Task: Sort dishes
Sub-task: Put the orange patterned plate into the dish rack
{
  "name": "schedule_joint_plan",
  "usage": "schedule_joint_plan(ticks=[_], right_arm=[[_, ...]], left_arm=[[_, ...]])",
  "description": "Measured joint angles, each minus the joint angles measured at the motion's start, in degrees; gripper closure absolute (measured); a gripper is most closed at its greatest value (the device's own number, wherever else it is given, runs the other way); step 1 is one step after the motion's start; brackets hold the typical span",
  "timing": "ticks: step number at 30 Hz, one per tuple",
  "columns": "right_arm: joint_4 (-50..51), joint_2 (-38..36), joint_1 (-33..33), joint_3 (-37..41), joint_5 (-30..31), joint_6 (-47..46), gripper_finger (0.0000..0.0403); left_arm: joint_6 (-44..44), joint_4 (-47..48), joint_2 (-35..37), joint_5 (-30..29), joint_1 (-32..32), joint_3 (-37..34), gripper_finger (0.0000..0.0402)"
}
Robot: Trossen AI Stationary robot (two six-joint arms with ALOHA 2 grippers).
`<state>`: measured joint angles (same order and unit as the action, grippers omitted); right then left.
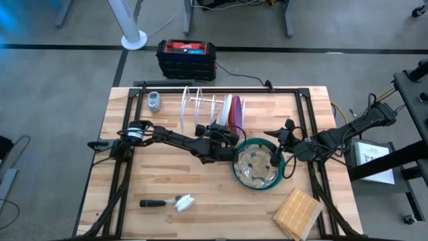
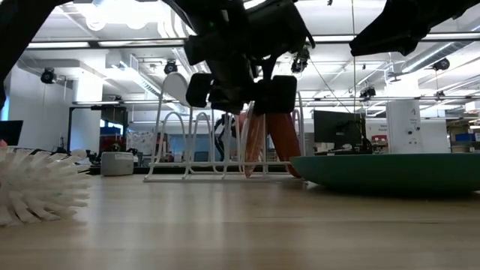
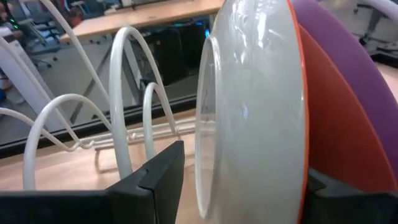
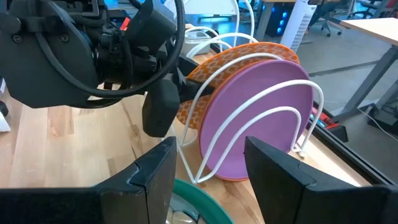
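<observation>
Dishes: the orange plate (image 4: pixel 205 93) and the purple plate (image 4: pixel 255 118) stand on edge side by side in the white wire rack (image 1: pixel 200 107). Left gripper (image 1: pixel 226 134), at the rack's front edge: its fingers (image 3: pixel 155 180) are spread to either side of the orange plate's rim, and contact with them cannot be told. Right gripper (image 1: pixel 277 155), just in front of the rack and to its right: its fingers (image 4: pixel 273 168) are spread, holding nothing, over the teal-green plate (image 1: pixel 261 181). That plate lies flat in front of the rack, with the brownish speckled plate (image 1: pixel 257 164) resting in it. A wooden block (image 1: pixel 297 213) and a dish brush (image 1: pixel 167 202) lie farther from the rack, near the table's front edge.
</observation>
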<state>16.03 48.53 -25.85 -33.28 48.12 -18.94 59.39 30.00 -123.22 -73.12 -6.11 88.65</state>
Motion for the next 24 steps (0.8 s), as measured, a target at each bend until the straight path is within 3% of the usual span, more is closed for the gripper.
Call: schedule_joint_plan(ticks=[24], right_arm=[[0.0,0.0,0.0,0.07,-0.04,-0.09,0.0222]], left_arm=[[0.06,7.61,0.05,10.54,0.39,3.55,0.0222]])
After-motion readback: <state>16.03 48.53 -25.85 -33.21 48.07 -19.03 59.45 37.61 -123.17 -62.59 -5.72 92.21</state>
